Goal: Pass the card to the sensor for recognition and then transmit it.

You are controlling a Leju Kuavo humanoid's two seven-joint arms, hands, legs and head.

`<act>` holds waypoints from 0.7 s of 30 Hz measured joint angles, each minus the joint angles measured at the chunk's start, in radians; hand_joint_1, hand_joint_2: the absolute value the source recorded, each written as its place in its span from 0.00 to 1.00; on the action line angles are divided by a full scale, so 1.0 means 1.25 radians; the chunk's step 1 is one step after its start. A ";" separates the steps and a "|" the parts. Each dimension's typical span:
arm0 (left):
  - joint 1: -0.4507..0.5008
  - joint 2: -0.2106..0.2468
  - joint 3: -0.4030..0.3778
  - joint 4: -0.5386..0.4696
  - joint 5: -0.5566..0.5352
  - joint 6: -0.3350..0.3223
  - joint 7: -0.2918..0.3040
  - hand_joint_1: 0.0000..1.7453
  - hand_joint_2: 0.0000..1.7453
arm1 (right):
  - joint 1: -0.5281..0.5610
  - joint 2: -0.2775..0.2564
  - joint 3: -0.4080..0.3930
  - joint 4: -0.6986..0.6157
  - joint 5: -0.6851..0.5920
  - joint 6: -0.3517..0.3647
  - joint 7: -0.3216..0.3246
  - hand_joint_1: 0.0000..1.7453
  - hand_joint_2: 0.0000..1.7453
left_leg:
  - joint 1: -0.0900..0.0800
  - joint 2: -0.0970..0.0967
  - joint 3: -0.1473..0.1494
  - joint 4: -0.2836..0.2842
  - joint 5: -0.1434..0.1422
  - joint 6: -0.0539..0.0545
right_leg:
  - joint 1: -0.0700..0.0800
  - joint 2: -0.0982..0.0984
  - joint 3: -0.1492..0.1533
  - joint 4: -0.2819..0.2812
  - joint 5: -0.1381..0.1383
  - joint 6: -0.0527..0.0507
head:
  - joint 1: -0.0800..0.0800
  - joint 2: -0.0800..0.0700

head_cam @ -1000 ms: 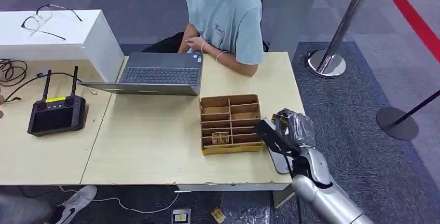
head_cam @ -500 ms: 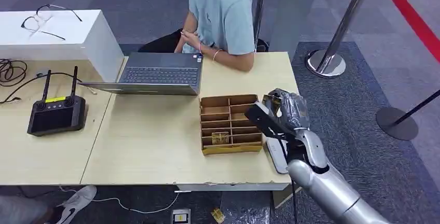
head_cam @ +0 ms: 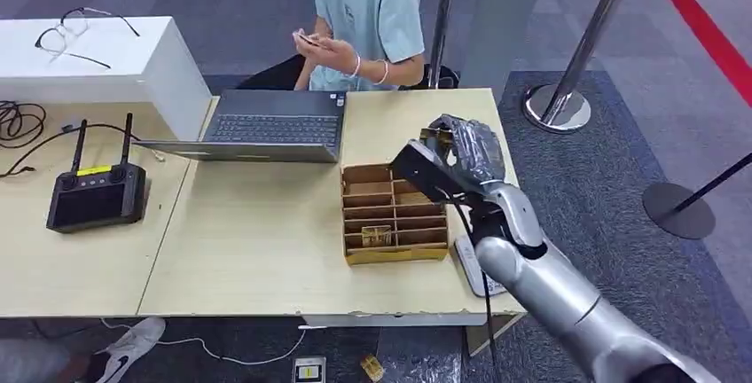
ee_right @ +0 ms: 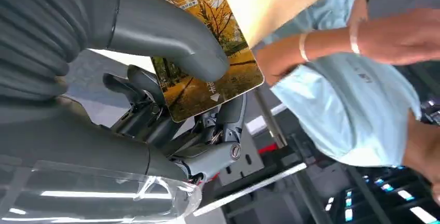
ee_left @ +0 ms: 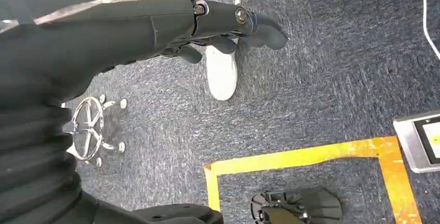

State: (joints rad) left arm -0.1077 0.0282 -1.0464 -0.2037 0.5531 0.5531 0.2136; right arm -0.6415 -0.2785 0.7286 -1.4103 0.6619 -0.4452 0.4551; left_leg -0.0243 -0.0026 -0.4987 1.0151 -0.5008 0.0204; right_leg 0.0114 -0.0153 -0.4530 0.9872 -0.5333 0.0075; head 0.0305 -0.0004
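over your wooden table, right of centre, your right hand pinches the autumn-print card above the cardboard organiser; left hand hangs empty, fingers loosely extended.

Card printed with golden autumn trees; person's shirt pale blue

The right hand is raised with thumb and fingers pinching a card; the left hand hangs, fingers loosely curled.
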 joint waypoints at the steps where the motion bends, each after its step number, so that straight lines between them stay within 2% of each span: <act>1: 0.000 0.000 0.000 0.000 0.002 0.000 0.002 0.00 1.00 | -0.011 0.000 0.003 0.002 -0.004 0.001 0.000 1.00 1.00 | 0.000 0.000 0.000 0.000 0.000 0.000 | 0.000 0.000 0.000 0.000 0.000 0.000 | 0.000 0.000; 9: 0.000 0.001 -0.001 0.000 0.006 -0.004 0.004 0.00 1.00 | -0.086 0.007 0.032 0.017 -0.034 0.034 0.002 1.00 1.00 | 0.000 0.000 0.000 0.000 0.000 0.000 | 0.000 0.000 0.000 0.000 0.000 0.000 | 0.000 0.000; 14: 0.000 0.008 -0.001 0.000 0.011 0.011 0.008 0.00 1.00 | -0.141 0.007 0.050 0.037 -0.051 0.063 0.003 1.00 1.00 | 0.000 0.000 0.000 0.000 0.000 0.000 | 0.000 0.000 0.000 0.000 0.000 0.000 | 0.000 0.000; 21: 0.000 0.018 -0.001 0.000 0.013 0.012 0.005 0.00 1.00 | -0.205 0.020 0.073 0.081 -0.084 0.076 0.001 1.00 1.00 | 0.000 0.000 0.000 0.000 0.000 0.000 | 0.000 0.000 0.000 0.000 0.000 0.000 | 0.000 0.000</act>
State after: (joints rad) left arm -0.1071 0.0507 -1.0475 -0.2037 0.5699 0.5676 0.2205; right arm -0.8974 -0.2537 0.8198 -1.3096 0.5570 -0.3502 0.4562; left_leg -0.0241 -0.0029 -0.4990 1.0151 -0.5007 0.0203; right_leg 0.0115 -0.0154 -0.4532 0.9876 -0.5333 0.0075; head 0.0305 0.0000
